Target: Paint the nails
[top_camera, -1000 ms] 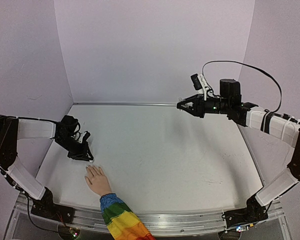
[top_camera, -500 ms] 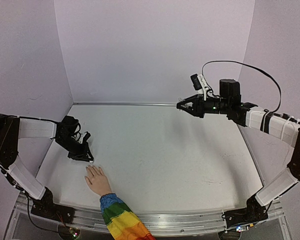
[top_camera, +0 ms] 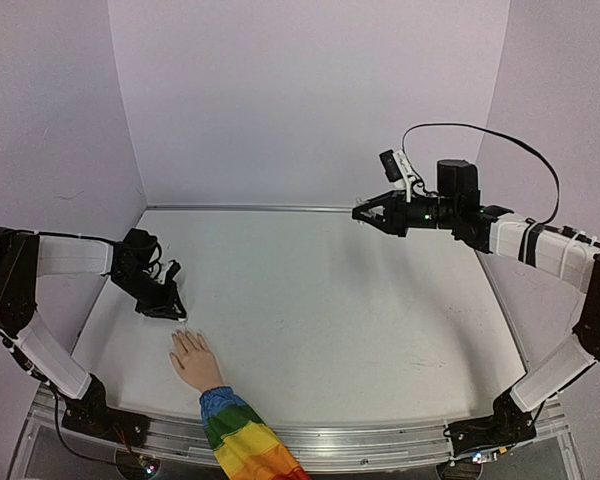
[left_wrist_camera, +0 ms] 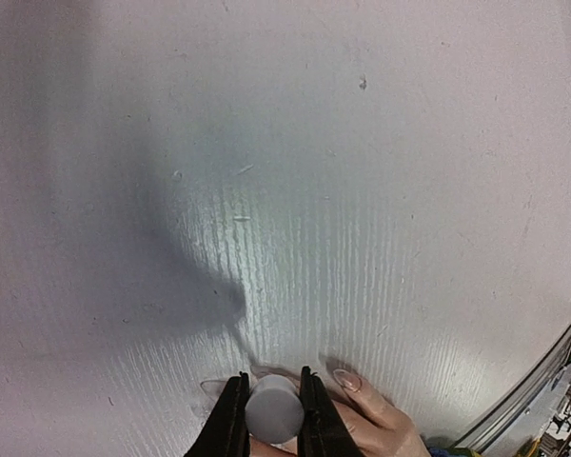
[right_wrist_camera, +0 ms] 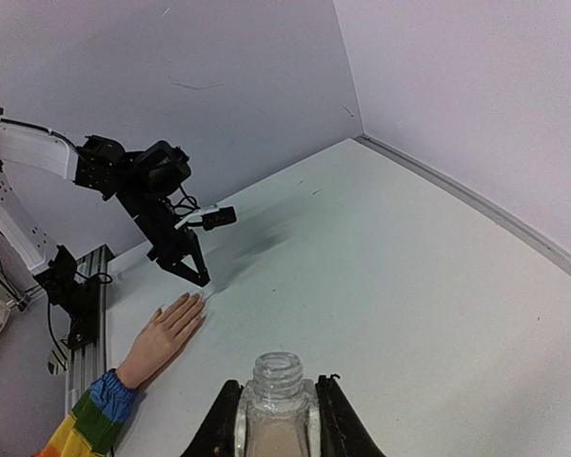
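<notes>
The mannequin hand [top_camera: 193,360] lies palm down near the front left, with a rainbow-striped sleeve [top_camera: 242,443]. Its pale nails [top_camera: 183,335] point towards the back. My left gripper [top_camera: 176,315] hangs just over those fingertips, shut on a round white cap [left_wrist_camera: 274,409]. In the left wrist view one nail [left_wrist_camera: 348,381] shows just right of the jaws, and the cap hides whatever is under it. My right gripper [top_camera: 360,212] is held high at the back right, shut on an uncapped clear bottle [right_wrist_camera: 276,400] with pale liquid in it.
Lilac walls close the white table [top_camera: 330,300] at the back and on both sides. A metal rail [top_camera: 360,440] runs along the near edge. In the right wrist view the left arm [right_wrist_camera: 133,181] stands over the hand [right_wrist_camera: 167,328].
The right arm has drifted very slightly left with the bottle. The left gripper stays at the fingertips, barely shifted.
</notes>
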Available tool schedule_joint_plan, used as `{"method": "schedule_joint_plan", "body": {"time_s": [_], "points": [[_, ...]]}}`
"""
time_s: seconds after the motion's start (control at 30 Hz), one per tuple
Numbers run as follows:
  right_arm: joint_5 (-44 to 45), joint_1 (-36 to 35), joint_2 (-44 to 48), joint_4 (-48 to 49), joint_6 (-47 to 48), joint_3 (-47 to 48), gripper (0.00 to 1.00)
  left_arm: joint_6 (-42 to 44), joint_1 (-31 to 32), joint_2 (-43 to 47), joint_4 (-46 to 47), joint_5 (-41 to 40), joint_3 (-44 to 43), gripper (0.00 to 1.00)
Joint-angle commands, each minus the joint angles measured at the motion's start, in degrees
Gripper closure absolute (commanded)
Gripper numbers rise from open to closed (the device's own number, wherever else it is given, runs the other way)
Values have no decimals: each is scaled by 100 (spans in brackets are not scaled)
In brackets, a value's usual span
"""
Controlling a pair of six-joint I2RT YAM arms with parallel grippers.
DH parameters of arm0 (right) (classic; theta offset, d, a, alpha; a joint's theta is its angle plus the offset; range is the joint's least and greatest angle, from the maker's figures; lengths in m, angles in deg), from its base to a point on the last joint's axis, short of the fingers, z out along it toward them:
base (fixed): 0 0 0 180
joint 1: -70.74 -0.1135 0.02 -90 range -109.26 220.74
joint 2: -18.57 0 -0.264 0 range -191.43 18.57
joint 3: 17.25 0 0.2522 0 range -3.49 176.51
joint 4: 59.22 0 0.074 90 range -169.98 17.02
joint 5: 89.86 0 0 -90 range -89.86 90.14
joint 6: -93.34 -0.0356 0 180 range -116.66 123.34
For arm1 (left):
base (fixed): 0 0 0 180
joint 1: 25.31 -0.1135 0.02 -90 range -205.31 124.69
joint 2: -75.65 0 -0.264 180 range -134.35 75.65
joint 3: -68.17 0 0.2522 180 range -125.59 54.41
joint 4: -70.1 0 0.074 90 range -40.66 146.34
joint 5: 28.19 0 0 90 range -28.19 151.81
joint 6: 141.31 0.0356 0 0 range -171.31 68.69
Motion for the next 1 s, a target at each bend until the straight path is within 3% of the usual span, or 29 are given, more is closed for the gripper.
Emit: {"method": "schedule_joint_plan", "body": {"time_s": [0.0, 0.4, 0.97], "points": [[-209, 19, 24, 361, -58, 71, 100, -31, 7, 201, 102, -190, -127, 100], [-270, 18, 72, 414, -119, -13, 100, -23, 26, 647, 115, -83, 61, 100], [-313, 17, 178, 462, -172, -84, 100, -85, 185, 291, 97, 16, 64, 100]]}}
